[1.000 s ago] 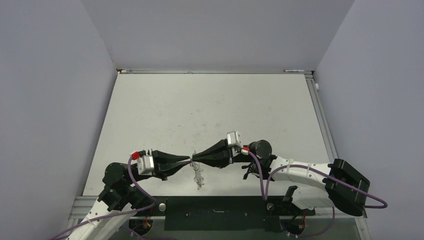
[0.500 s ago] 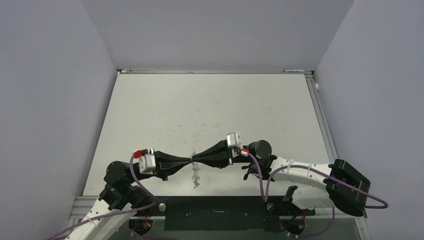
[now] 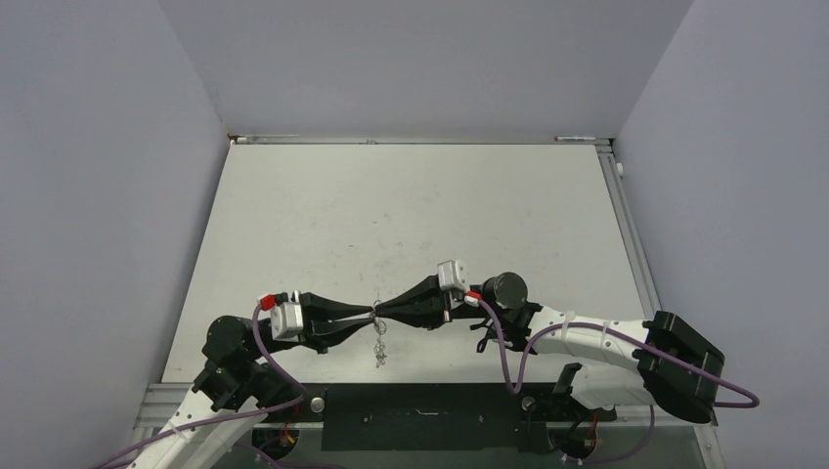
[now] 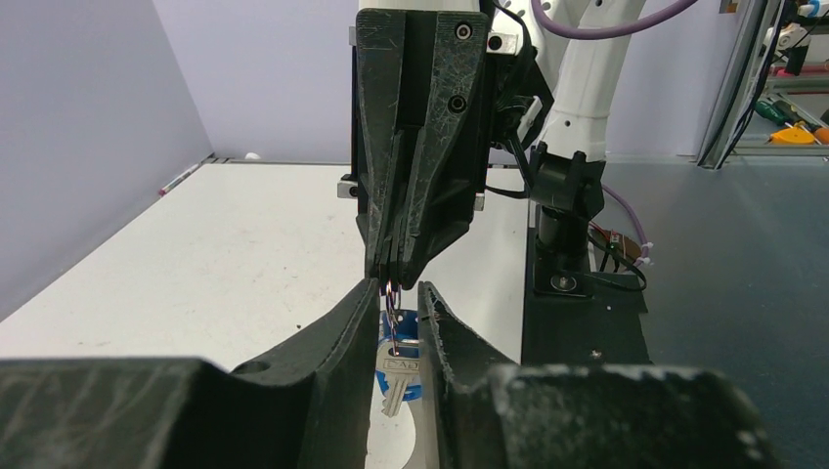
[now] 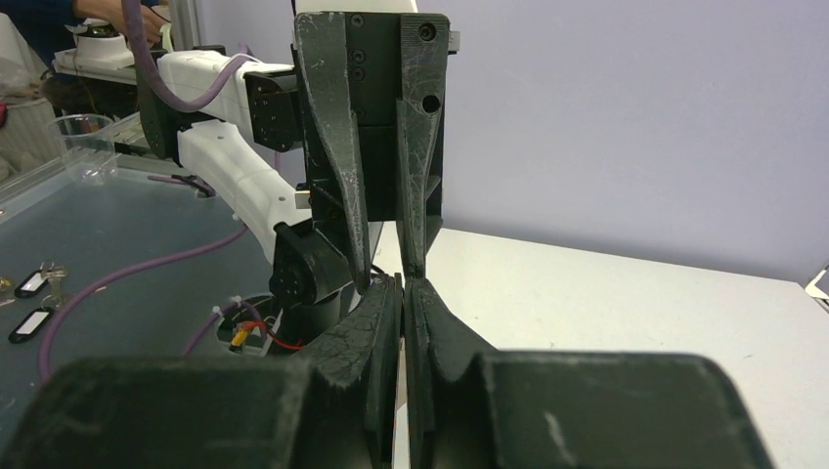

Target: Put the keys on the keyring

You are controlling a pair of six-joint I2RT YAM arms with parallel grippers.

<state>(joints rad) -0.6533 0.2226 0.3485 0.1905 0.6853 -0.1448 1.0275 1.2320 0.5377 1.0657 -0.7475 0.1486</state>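
My two grippers meet tip to tip above the near middle of the table. My right gripper (image 3: 382, 312) is shut on a small wire loop (image 4: 392, 298) of the keyring (image 3: 380, 348), which hangs below the tips as a thin silvery tangle. A silver key and a blue tag hang from that loop. My left gripper (image 3: 371, 315) is open, and the silver key hangs between its fingers (image 4: 364, 322). In the right wrist view my right gripper (image 5: 403, 282) shows only a hairline gap, with the left fingers (image 5: 344, 195) slightly apart above it. The red key is not in view.
The white table (image 3: 391, 215) has grey walls on three sides. A black base plate (image 3: 420, 420) runs along the near edge between the arm bases. Off the table, a clear cup (image 5: 83, 132) and key tags (image 5: 29, 293) sit on a grey bench.
My left gripper has opened. My right gripper stays shut. The hanging keyring has drawn up a little and hangs shorter.
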